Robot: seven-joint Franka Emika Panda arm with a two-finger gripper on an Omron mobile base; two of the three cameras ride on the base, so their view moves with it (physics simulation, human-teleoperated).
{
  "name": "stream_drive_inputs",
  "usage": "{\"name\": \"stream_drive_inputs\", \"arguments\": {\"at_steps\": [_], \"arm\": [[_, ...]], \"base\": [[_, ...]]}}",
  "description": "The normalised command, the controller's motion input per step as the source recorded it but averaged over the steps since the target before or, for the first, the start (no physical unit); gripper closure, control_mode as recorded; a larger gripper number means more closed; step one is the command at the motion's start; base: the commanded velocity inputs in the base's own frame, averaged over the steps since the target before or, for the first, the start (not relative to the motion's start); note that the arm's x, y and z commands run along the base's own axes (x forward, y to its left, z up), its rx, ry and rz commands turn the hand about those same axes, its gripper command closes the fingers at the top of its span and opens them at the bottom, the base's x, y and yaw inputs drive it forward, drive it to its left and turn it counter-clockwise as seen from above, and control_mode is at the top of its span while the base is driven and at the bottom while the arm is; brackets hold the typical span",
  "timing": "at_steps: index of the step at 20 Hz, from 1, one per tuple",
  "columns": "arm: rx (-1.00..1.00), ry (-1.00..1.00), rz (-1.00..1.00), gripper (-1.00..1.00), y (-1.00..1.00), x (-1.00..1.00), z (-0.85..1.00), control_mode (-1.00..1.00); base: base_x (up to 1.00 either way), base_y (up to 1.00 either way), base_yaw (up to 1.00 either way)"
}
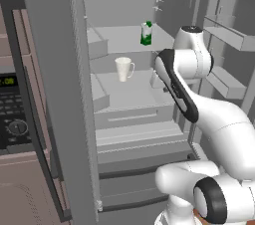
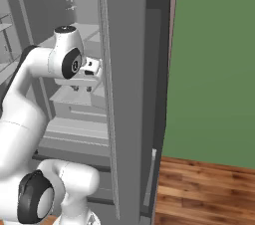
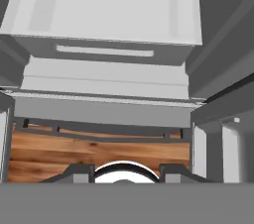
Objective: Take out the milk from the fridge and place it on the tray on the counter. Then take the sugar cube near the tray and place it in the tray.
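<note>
The fridge (image 1: pixel 50 84) stands open. The milk (image 1: pixel 146 33), a small white carton with a green band, stands upright on an upper shelf near the back. My arm reaches into the fridge at mid height, below and right of the milk. My gripper (image 2: pixel 75 88) points downward and is well apart from the carton. In the hand view its fingertips (image 3: pixel 79 171) stand apart with nothing between them, so my gripper (image 3: pixel 125 171) is open over the fridge's lower drawers (image 3: pixel 104 10). The tray, the counter and the sugar cube are out of view.
A white handled mug (image 1: pixel 124 68) stands on the shelf below the milk, left of my arm. Door bins (image 1: pixel 226 82) line the right door. A black oven (image 1: pixel 12 119) sits left of the fridge. The grey fridge door (image 2: pixel 129 94) hangs beside my arm, with wooden floor (image 2: pixel 209 189) beyond.
</note>
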Motion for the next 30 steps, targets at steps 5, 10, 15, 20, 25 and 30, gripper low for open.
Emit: {"name": "stream_drive_inputs", "arguments": {"at_steps": [5, 10, 15, 20, 25, 30], "arm": [[0.0, -0.11, 0.0, -1.0, 0.05, -0.4, 0.0, -1.0], [0.0, -0.21, 0.0, -1.0, 0.18, -0.11, 0.25, -1.0], [0.0, -0.09, 0.0, -1.0, 0.08, 0.01, 0.69, -1.0], [0.0, -0.13, 0.0, -1.0, 0.07, 0.16, 0.67, -1.0], [-0.01, -0.24, -0.07, -1.0, 0.06, 0.26, 0.41, -1.0], [0.0, -0.23, -0.05, -1.0, 0.12, 0.47, 0.1, -1.0]], "base": [[0.0, 0.0, 0.0], [0.0, 0.0, 0.0], [0.0, 0.0, 0.0], [0.0, 0.0, 0.0], [0.0, 0.0, 0.0], [0.0, 0.0, 0.0]]}}
